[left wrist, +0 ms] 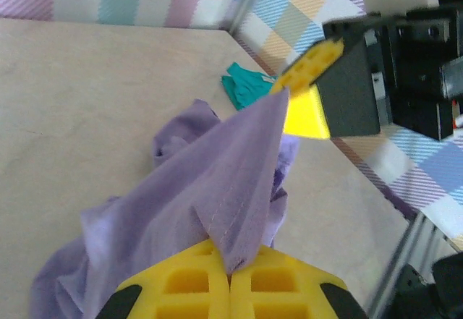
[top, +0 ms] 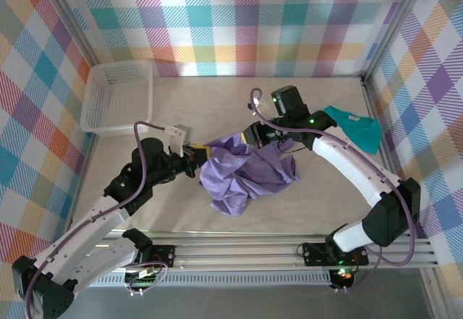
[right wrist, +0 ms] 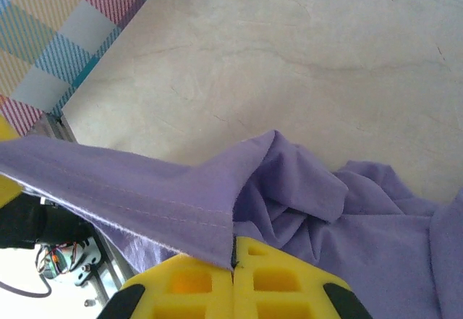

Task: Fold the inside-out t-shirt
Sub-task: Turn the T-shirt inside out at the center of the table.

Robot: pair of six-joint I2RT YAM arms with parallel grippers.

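On the table (top: 325, 200), seen from above: purple t-shirt (top: 246, 178), bunched in a loose heap at mid-table, between the two arms. Left gripper (top: 194, 150) at the heap's upper left edge, right gripper (top: 255, 134) at its upper right, each touching cloth. Short span of fabric between them, running left to right across the table; bulk of the heap on the near side of that line. White basket (top: 108, 73) well apart at far left; teal shirt (top: 358, 127) well apart at right.

In the left wrist view: yellow fingers pressed together, clamped on a stitched edge of the t-shirt (left wrist: 217, 189). Edge drawn into a taut ridge leading straight away toward the right gripper (left wrist: 302, 87), close ahead. Rest of the cloth slack below and to the left.

In the right wrist view: yellow fingers likewise together, pinching a seamed fold of the t-shirt (right wrist: 325, 218). Same stitched edge stretched off to the left; crumpled folds lying on the table to the right.

Judged relation for the coming move: long axis of the held edge along the line joining the two grippers, neither arm nearer than the other. Likely calls for drawing the two apart along that line to open the edge out, with some risk of the thin pinch slipping.
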